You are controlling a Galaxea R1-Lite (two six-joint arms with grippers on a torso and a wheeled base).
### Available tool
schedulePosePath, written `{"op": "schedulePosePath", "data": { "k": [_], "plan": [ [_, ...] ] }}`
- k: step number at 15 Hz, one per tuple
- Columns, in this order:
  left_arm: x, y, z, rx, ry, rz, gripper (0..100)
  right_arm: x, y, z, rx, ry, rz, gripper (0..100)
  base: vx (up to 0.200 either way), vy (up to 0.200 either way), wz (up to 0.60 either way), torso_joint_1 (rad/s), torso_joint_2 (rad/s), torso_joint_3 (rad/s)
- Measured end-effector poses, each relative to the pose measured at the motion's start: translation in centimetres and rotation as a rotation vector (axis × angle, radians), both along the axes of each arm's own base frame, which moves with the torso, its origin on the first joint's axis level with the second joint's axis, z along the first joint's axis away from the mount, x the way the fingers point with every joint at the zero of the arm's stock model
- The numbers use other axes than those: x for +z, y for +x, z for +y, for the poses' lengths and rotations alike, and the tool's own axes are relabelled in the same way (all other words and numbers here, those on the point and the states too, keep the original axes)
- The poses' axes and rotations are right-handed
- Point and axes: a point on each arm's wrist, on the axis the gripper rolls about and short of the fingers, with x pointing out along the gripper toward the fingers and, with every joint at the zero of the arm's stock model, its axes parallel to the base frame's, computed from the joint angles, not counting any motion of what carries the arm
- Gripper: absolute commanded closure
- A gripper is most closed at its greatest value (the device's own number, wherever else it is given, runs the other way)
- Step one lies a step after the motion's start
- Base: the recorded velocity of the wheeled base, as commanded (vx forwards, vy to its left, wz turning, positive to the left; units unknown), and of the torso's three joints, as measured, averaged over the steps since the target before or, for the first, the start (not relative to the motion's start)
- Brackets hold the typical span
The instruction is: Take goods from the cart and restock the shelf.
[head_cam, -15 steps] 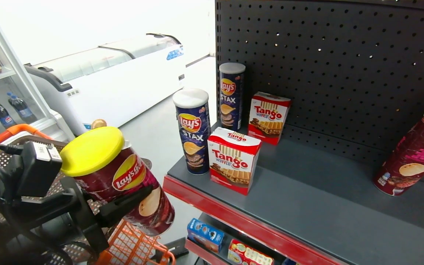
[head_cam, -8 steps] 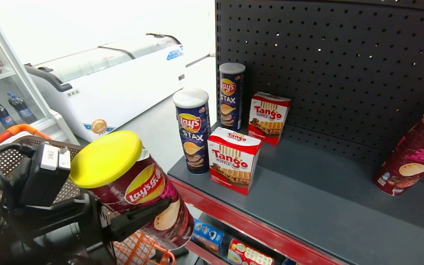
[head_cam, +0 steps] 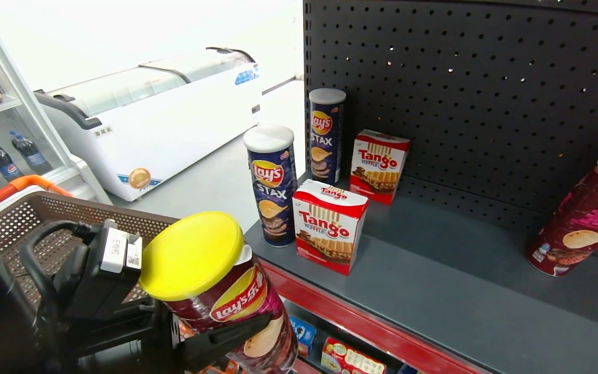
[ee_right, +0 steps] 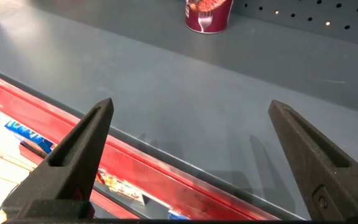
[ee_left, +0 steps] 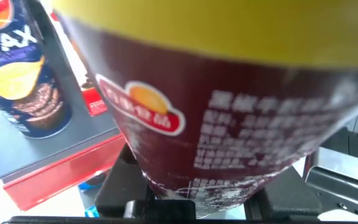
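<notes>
Fingers (head_cam: 226,335) of the left arm, black, are clamped on the lower body of a maroon chip can (head_cam: 236,306) with a yellow lid (head_cam: 191,254). The can is held tilted in the air, at the near left, between the brown mesh cart (head_cam: 44,213) and the red front edge (head_cam: 361,324) of the grey shelf (head_cam: 434,291), not touching the shelf. In the left wrist view the can (ee_left: 229,124) is pressed between the fingers.

The right arm's fingers (ee_right: 73,162) stand wide apart, holding nothing, above the shelf's near edge.

On the shelf's left part stand two blue chip cans (head_cam: 272,187) (head_cam: 326,135), and just right of them two red and white wafer boxes (head_cam: 330,226) (head_cam: 379,165). Far right, close to the black pegboard (head_cam: 486,78), stands a second maroon can (head_cam: 582,218) with a yellow lid. Small boxes (head_cam: 351,358) lie on a lower shelf. A white chest freezer (head_cam: 164,114) is on the far left.
</notes>
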Motion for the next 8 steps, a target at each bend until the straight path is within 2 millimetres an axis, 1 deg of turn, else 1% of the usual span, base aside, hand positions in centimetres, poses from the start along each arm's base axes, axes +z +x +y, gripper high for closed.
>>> {"op": "schedulePosePath", "data": {
  "k": [7,8],
  "plan": [
    [-0.08,0.28,-0.18,-0.004,0.003,0.006,100,0.0,0.0,0.0,-0.001,0.0,0.0,0,0.0,0.0,-0.6,0.002,0.0,0.004],
    [-0.09,0.3,-0.19,-0.003,0.003,0.006,100,0.0,0.0,0.0,0.0,0.0,0.0,0,0.0,0.0,0.0,0.0,0.0,0.0]
  ]
}}
